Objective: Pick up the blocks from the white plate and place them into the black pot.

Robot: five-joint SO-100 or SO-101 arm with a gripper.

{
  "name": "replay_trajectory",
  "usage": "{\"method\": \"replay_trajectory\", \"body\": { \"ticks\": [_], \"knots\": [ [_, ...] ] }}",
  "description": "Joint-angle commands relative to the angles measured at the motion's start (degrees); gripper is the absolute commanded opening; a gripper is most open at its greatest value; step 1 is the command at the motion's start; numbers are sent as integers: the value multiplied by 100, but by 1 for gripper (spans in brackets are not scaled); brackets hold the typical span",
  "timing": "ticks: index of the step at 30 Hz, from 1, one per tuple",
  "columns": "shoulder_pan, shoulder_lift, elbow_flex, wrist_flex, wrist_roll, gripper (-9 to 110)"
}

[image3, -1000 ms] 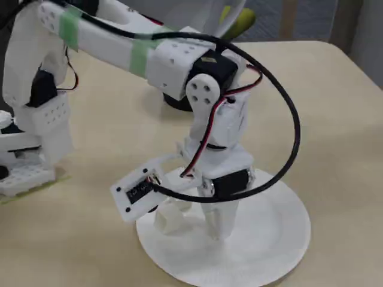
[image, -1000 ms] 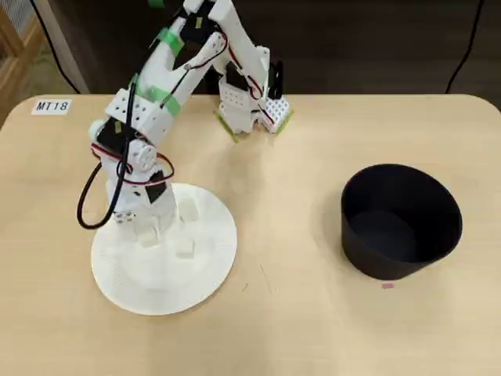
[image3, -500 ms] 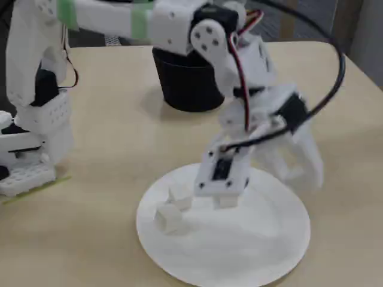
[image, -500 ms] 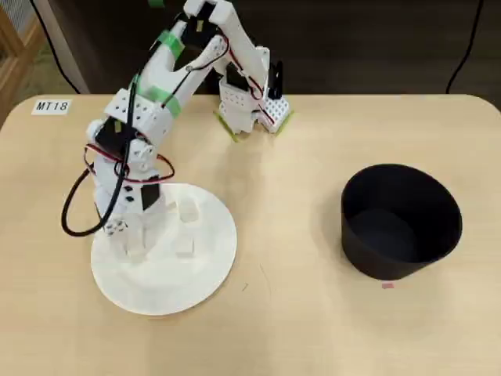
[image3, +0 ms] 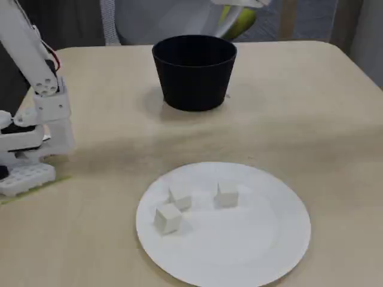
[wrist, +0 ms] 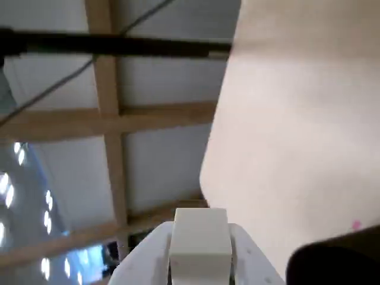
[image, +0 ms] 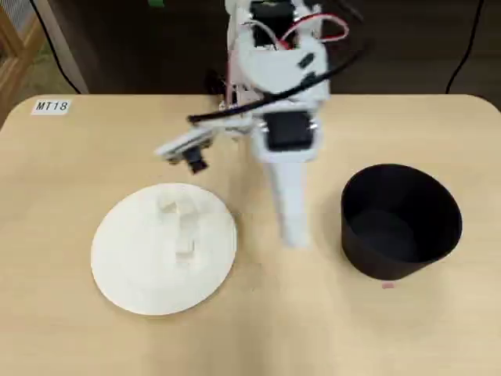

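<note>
In the fixed view, three blocks [image3: 179, 196] lay on the white plate [image3: 269, 251]; beyond stood the black pot [image3: 194, 81], nothing visible inside. The hand [wrist: 199, 261] clenched a fourth block [wrist: 200, 234], raised above the surface [image: 70, 164].

Only readable text: white label [image: 52, 106] at top-left corner of table [image: 258, 329] in overhead view, reads "MT18" in dark letters. No other text, brand or no. legible on arm, plate, pot or blocks in any view.
</note>
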Motion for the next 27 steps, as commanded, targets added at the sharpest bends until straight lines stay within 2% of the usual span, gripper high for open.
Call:
{"method": "replay_trajectory", "body": {
  "ticks": [1, 11, 24, 25, 27],
  "knots": [
    [-703, 264, 976, -984, 44, -2],
    [-1318, 44, 2391, -2338, 176, -2],
    [-1450, 352, 2909, -2171, 281, -2],
    [-1450, 369, 2918, -2101, 264, 1],
    [-1503, 466, 2918, -1907, -26, 24]
  ]
}}
